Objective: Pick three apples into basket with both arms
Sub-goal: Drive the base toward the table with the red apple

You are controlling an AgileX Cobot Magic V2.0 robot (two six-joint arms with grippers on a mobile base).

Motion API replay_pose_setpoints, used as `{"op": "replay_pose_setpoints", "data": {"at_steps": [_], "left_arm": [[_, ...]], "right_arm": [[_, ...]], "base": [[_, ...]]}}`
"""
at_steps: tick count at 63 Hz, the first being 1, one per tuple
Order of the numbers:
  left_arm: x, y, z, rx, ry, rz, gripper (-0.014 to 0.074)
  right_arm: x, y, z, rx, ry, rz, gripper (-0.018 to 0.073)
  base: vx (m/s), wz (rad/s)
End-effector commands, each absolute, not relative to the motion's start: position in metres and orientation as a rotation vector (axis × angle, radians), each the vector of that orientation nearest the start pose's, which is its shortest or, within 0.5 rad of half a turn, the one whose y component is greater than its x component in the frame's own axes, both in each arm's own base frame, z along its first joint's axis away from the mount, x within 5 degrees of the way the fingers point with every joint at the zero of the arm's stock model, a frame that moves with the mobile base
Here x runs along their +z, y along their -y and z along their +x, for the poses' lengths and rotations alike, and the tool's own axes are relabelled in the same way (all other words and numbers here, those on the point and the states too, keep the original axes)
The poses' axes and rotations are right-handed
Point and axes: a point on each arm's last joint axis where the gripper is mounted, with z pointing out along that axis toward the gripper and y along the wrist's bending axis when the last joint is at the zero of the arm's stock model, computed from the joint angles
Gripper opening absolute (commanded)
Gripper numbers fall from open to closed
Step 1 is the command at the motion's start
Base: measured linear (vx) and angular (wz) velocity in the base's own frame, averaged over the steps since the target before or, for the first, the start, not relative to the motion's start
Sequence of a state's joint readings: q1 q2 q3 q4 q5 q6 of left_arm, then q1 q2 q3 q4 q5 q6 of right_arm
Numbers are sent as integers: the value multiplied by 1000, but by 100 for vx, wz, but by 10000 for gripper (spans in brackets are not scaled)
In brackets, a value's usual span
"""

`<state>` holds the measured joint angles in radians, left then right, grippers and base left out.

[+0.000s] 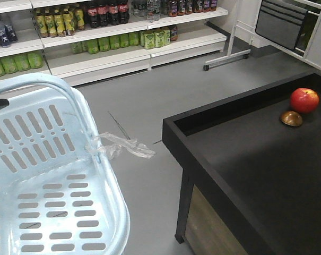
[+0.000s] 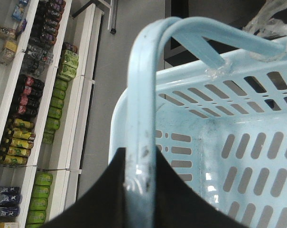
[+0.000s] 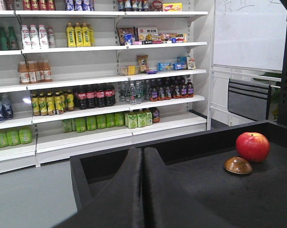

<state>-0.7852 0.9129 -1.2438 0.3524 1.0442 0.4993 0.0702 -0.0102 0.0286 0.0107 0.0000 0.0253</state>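
One apple [image 3: 252, 146] sits ahead-right of the clenched, empty right jaws; part them first, left jaws gripping the basket handle [image 2: 141, 95].

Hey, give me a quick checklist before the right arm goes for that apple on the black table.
1. Left gripper clamped on the basket by its handle: ok.
2. Right gripper open for a grasp: not ok, fingers together, empty.
3. Apple in view, standing free on the table: ok.
4. Brown dome clear of the apple: cannot tell, they sit very close.
5. Basket floor free for a drop: ok where visible.
6. Other two apples located: not ok, none in view.
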Motion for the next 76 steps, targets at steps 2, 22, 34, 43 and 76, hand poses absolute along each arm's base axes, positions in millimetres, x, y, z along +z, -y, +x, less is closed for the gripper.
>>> {"op": "replay_pose_setpoints", "data": {"at_steps": [2,22,34,43,76], "left_arm": [[461,85,123,256,-1605,1228,-6],[461,85,123,257,-1604,1228,-6],[461,85,123,257,-1604,1228,-6],[461,85,123,257,-1604,1228,-6],[461,85,123,257,-1604,1228,-6]], "right_arm": [[206,-4,56,78,-1436,-31,-9],[206,-4,56,78,-1436,-31,-9],[206,-4,56,78,-1436,-31,-9],[206,-4,56,78,-1436,-31,-9],[206,-4,56,78,-1436,-31,-9]], "base": [[-1,2],[0,0],[-1,-5],[-2,-9],[-5,-26]]}}
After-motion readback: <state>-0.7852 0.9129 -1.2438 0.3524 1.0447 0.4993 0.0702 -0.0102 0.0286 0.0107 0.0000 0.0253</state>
